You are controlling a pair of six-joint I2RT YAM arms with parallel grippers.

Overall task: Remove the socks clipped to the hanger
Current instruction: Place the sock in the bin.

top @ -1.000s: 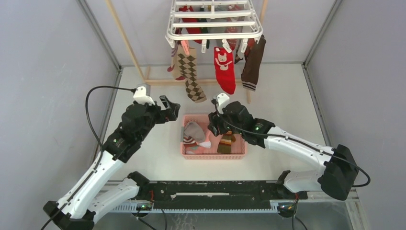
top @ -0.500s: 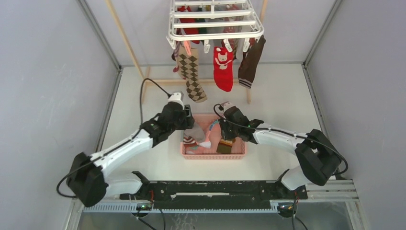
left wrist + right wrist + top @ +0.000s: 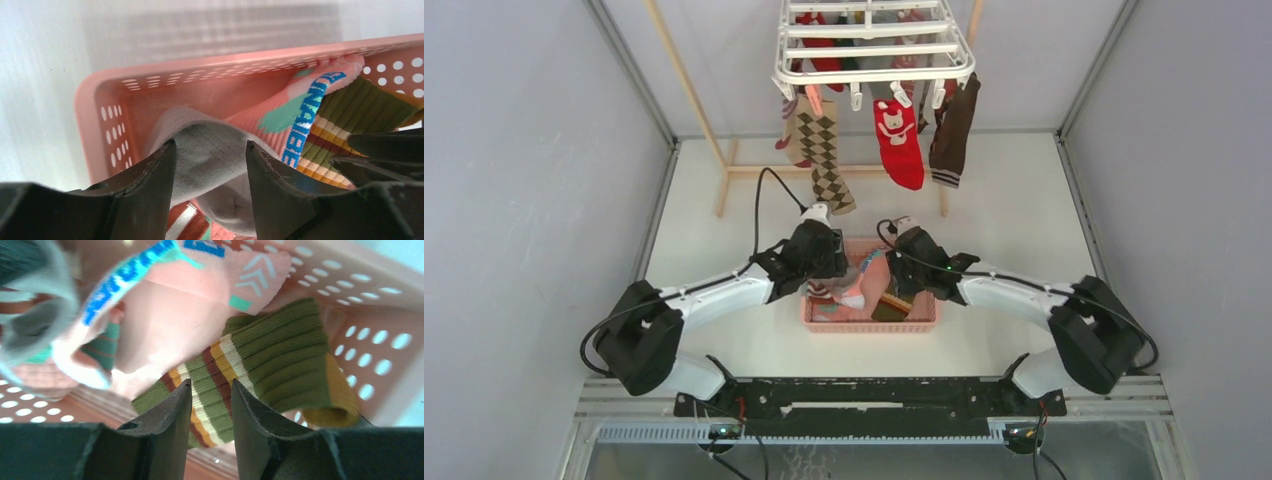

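The white hanger [image 3: 874,50] hangs at the back, with an argyle sock [image 3: 824,150], a red sock [image 3: 900,145] and a dark brown sock [image 3: 951,135] clipped along its front, and more socks behind them. Both arms reach into the pink basket [image 3: 921,322]. My left gripper [image 3: 829,265] [image 3: 210,150] stands about half open over a hump of a grey sock [image 3: 200,132]. My right gripper [image 3: 894,278] [image 3: 211,385] stands narrowly open, its tips just over a green striped sock [image 3: 270,355] lying flat. Between them lies a pink sock [image 3: 165,325] with blue lettering.
A light wooden pole rack [image 3: 689,90] carries the hanger; its foot bar [image 3: 774,172] lies on the table behind the basket. Grey walls close in on the left and right. The arm bases sit on a black rail [image 3: 864,395] at the near edge.
Both arms have dropped into the basket. The left gripper swung in from the left and half closed over the grey sock. The right gripper's jaws narrowed. The hanging socks swayed a little.
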